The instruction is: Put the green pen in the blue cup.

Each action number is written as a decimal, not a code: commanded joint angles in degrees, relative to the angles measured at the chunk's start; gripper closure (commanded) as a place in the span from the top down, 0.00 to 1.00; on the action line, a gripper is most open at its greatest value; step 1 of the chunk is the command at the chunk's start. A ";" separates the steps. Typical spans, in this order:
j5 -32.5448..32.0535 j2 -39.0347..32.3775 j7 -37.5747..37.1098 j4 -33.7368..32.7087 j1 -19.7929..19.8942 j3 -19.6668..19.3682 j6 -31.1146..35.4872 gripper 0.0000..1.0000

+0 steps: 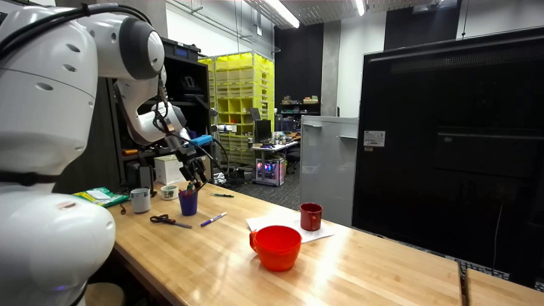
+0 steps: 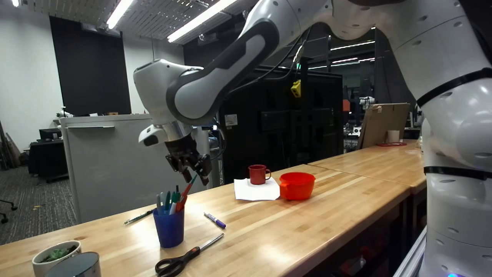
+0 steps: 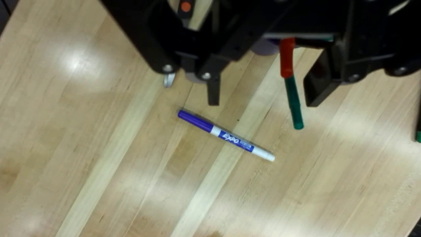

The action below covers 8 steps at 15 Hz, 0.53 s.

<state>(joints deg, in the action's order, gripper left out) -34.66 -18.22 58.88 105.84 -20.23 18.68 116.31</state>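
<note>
A long wooden counter [image 1: 382, 272] is seen in both exterior views, and the white arm [image 2: 296, 13] reaches over it. On the counter lies a white paper [image 2: 251, 192], and just beside it stands a wide red bowl [image 1: 277, 255]. A dark red cup [image 1: 311, 217] stands upright on the paper. The blue cup [image 2: 169, 231], well apart from these, is also upright, and it holds several pens [image 2: 168, 201]. Near it lie the black-handled scissors [image 2: 194, 252]. The fingers [image 3: 319, 82] hang higher than the blue cup and near it; they stand well apart, and I see nothing gripped. A purple and white marker [image 3: 232, 138] lies on the counter, near the scissors. In an exterior view a red stick [image 2: 186, 191] leans out of the blue cup. In the wrist view a green pen [image 3: 293, 100] goes on nearly in line with this stick, in the space between the fingers, closer to one of them; whether both are one piece, I cannot tell. A dark green pen [image 1: 222, 195] lies flat on the counter, outside the blue cup and near it. Which one is the task's green pen, I cannot tell.
</note>
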 commanded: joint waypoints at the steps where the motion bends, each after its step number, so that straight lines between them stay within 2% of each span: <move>1: -1.18 0.25 -0.77 -0.42 -0.77 -0.25 0.60 0.35; 6: -1.40 0.75 -0.55 -0.77 -0.75 -0.37 1.34 0.00; 8: -1.49 0.81 -0.54 -1.03 -0.77 -0.39 1.52 0.00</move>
<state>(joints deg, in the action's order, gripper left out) -34.75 -18.22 58.89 104.90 -20.54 18.68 117.28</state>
